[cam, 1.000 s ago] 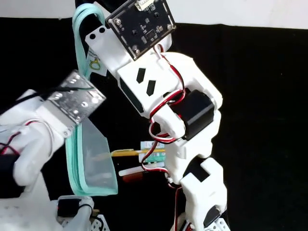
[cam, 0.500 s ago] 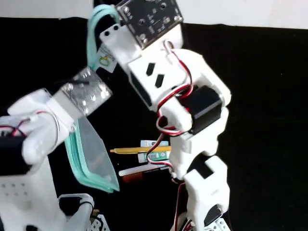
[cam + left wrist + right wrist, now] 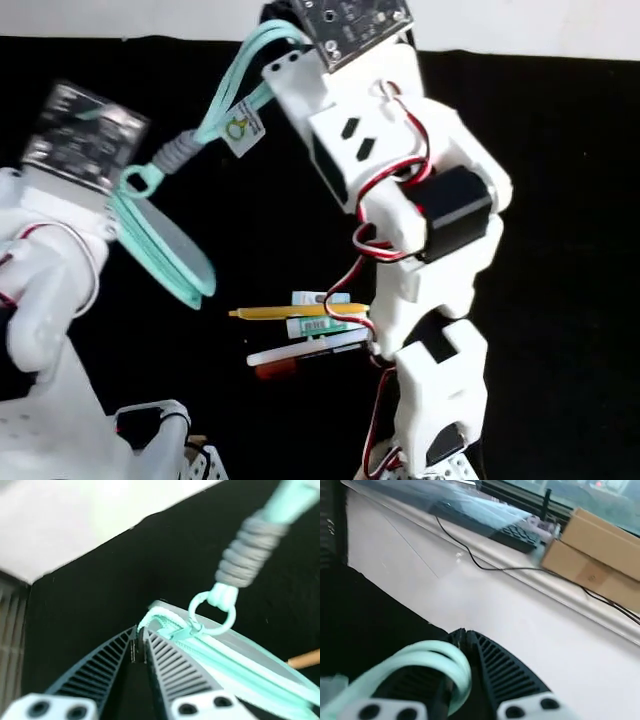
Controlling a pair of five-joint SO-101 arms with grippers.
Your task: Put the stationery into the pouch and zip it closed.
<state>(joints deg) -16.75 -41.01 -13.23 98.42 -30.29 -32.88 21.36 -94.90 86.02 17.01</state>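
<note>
Clamping pouch (image 3: 250, 655) corner w/ my left pincer (image 3: 139, 631), right pincer (image 3: 465, 635) clenched on its strap (image 3: 420, 657); pens (image 3: 300, 338) lie loose on desk (image 3: 560, 200) toward its near edge.

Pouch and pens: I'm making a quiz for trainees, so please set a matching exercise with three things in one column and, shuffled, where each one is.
Things:
1. pouch
2. strap
3. yellow pen

Places:
A. lying on the table
B. edge clamped in the left pincer
C. gripped by the right pincer

Pairs: 1-B, 2-C, 3-A.
</note>
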